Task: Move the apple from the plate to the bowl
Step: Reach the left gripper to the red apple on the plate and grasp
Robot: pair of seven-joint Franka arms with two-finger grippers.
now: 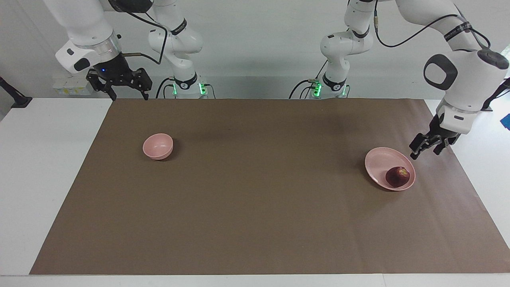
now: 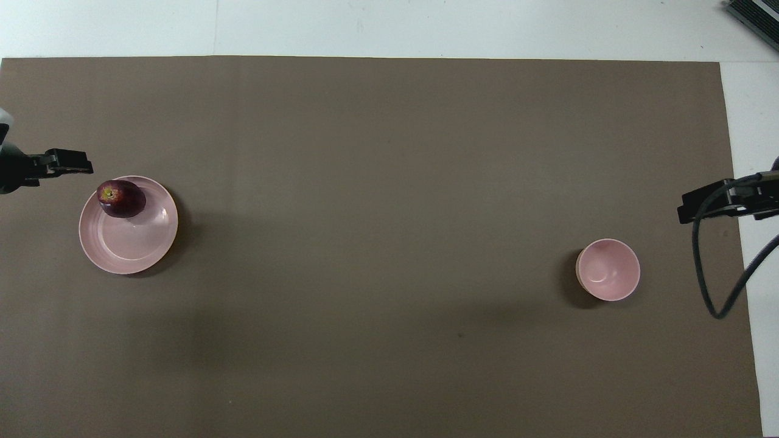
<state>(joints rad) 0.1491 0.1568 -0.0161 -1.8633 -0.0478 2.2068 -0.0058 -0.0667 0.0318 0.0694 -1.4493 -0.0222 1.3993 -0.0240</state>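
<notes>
Apple (image 1: 397, 176) on plate (image 1: 380, 159); left end effector (image 1: 426, 150) beside plate, raised

There is one apple (image 1: 397, 176), one plate (image 1: 380, 158), one bowl (image 1: 158, 146), and two pincers: left pincer (image 1: 426, 150), right pincer (image 1: 127, 94).

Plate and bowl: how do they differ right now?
The plate is wide and shallow with a low rim; the bowl is much narrower and deep. The plate holds the apple, which sits against its rim farthest from the robots; the bowl is empty. The plate lies at the left arm's end of the table, the bowl at the right arm's end. Both are round and pale pink.
</notes>
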